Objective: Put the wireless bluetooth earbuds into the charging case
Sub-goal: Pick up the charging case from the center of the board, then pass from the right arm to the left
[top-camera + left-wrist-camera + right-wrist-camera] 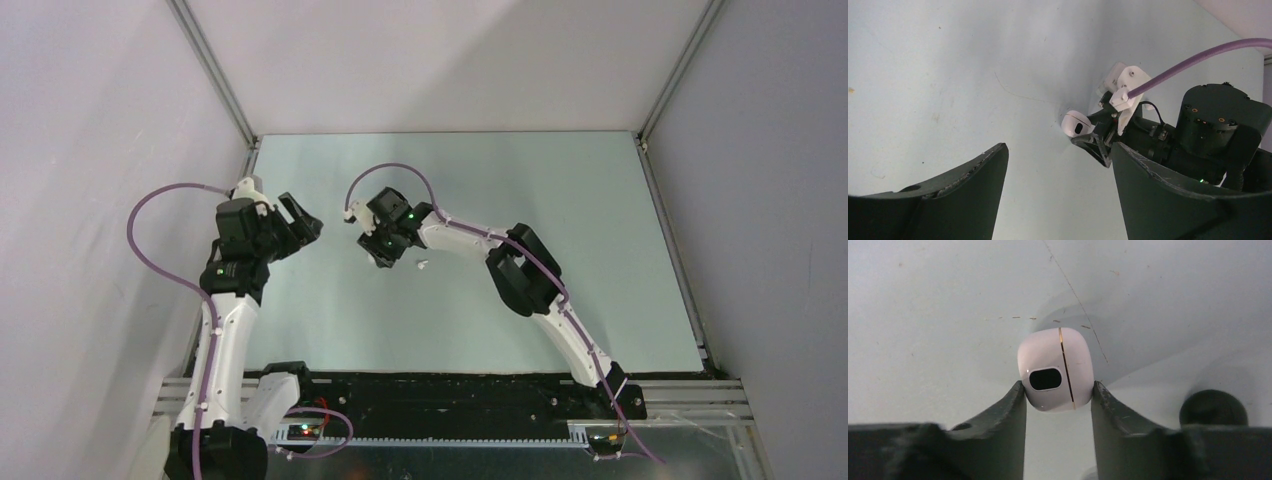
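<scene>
My right gripper [1058, 387] is shut on the charging case [1055, 370], a white rounded-square case with a dark oval mark and a thin seam, pinched at the fingertips with the lid closed. The case also shows in the left wrist view [1077, 124], held by the right gripper [384, 254]. My left gripper [301, 219] is open and empty to the left of it, jaws wide apart [1058, 150]. One tiny white earbud [421, 265] lies on the table just right of the right gripper. The other earbud is out of sight.
A black rounded object [1213, 408] lies on the table right of the right fingers. The pale table [560, 200] is walled by grey panels on the left, back and right. Purple cables loop off both arms.
</scene>
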